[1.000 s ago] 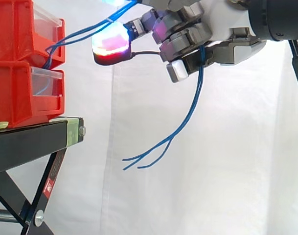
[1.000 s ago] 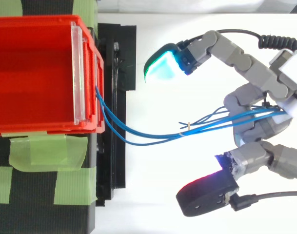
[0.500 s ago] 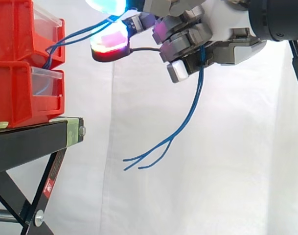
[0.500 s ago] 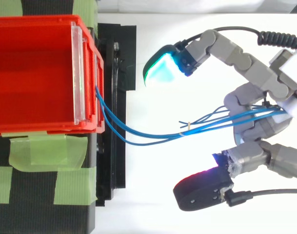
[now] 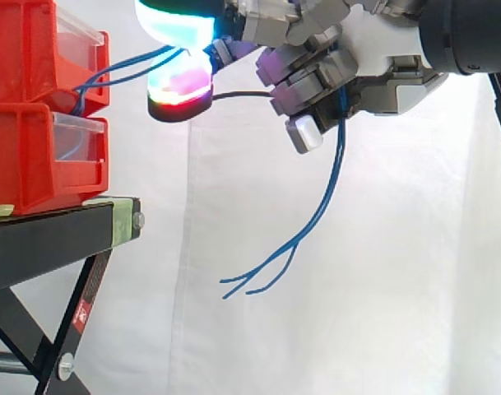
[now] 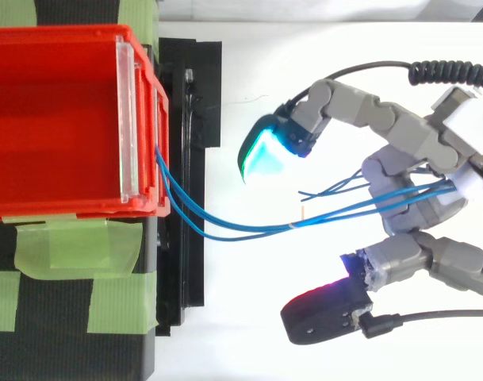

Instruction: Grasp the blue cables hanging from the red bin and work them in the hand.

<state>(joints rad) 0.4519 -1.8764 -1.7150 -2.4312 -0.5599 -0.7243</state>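
Beside the red bins point(image 5: 20, 156) on their black stand point(image 5: 53, 239) — hand point(image 5: 373, 74) clenched round blue cables point(image 5: 321, 206), curtain point(image 5: 398, 288) behind.

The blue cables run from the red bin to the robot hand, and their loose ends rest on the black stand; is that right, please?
Not quite. The blue cables do run from the red bin to the robot hand, but their loose ends hang free in the air below the hand, apart from the black stand. The side view shows this.
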